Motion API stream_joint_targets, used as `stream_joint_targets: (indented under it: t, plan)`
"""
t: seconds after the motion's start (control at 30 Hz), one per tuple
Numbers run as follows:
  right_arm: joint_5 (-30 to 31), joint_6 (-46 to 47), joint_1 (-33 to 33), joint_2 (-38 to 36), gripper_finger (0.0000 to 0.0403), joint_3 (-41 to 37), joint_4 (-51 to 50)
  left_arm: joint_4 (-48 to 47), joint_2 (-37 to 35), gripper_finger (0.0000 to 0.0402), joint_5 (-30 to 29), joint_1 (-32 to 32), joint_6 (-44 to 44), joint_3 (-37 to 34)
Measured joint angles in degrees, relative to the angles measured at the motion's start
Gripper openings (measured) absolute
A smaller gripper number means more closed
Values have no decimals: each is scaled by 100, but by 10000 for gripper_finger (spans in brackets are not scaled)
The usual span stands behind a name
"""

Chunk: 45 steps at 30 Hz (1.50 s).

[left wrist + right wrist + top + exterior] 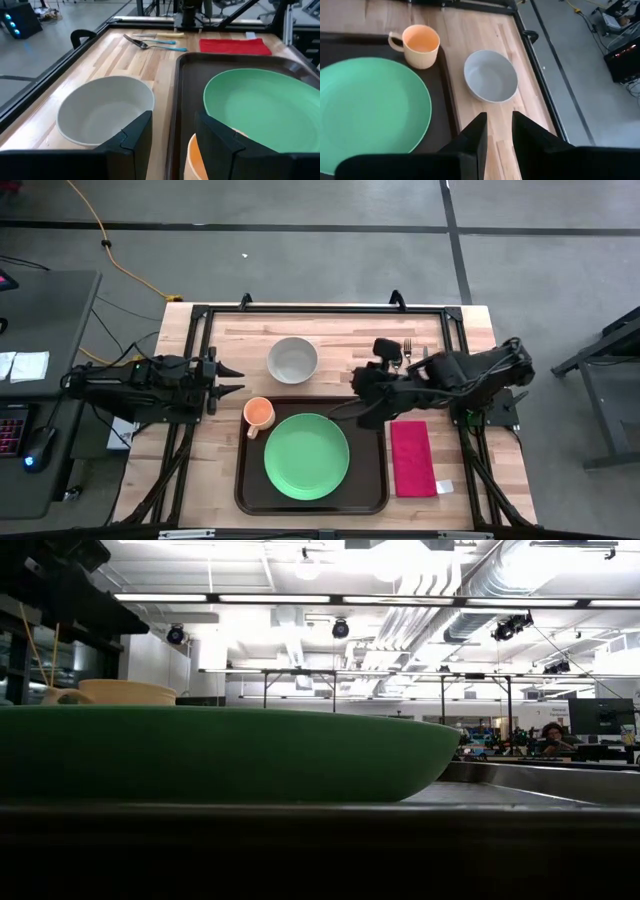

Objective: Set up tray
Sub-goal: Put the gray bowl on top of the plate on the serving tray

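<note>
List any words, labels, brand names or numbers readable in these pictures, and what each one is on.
No text can be read in any view.
The small white tag on the red napkin: too small to read.
The tray, green plate, orange cup and white bowl: no markings visible.

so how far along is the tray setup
Partly done. The green plate and orange cup already sit on the tray. Nothing is in hand: the left hand and right hand are both open and empty. The white bowl, cutlery and red napkin lie off the tray.
</note>
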Motion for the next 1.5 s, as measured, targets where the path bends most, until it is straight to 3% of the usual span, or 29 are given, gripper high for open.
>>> stream_joint_targets:
  t: [0.3, 0.9, 1.17, 1.3, 1.5]
  plan:
    - [46, 3, -1, -394, 67, 0, -35, -162, 1088, 179, -531, 1, 1011, 897]
    - [132, 115, 1, -609, 67, -22, -295, -1675, 4389, 179, -1366, 3, 2238, 2783]
    - [35, 112, 1, -607, 67, -22, -264, -2038, 5521, 179, -1345, 120, 1869, 3398]
    - [-58, 125, -1, -607, 67, -22, -264, -2266, 5818, 179, -1313, 551, 1371, 3680]
    - [-155, 125, 1, -605, 67, -22, -227, -2240, 5920, 179, -664, 1381, 716, 3772]
